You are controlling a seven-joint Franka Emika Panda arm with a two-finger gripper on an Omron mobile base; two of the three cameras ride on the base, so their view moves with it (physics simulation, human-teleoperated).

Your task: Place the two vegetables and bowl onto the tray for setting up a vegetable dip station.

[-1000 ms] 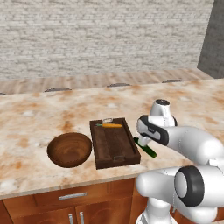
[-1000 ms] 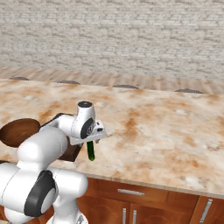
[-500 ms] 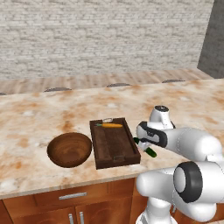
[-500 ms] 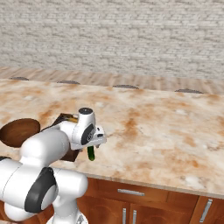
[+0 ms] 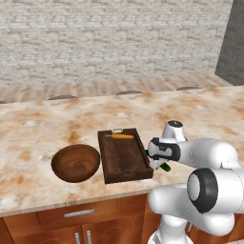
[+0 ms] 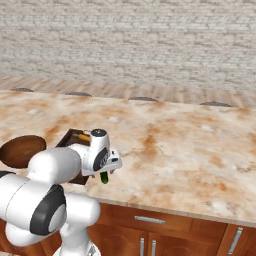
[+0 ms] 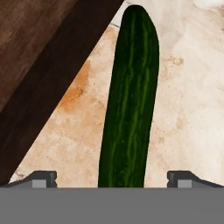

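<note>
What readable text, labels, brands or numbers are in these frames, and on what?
None: no text, label, brand or number can be read in any view.
The cucumber, the tray, the carrot, the bowl, the counter, the brick wall and the cabinet fronts are all unmarked.

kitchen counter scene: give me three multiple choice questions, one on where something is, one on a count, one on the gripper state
1. Where is the carrot?
A. inside the tray, at its far end
B. in the bowl
C. on the counter beside the bowl

2. How many vegetables lie in the tray?
A. none
B. one
C. two

3. How does the gripper stand?
A. shut on the cucumber
B. open, a finger on either side of the cucumber
C. shut on nothing

Answers: 1 A, orange against the far rim; 2 B, the cucumber lies on the counter beside the tray; 3 B, hand view shows gaps both sides.
</note>
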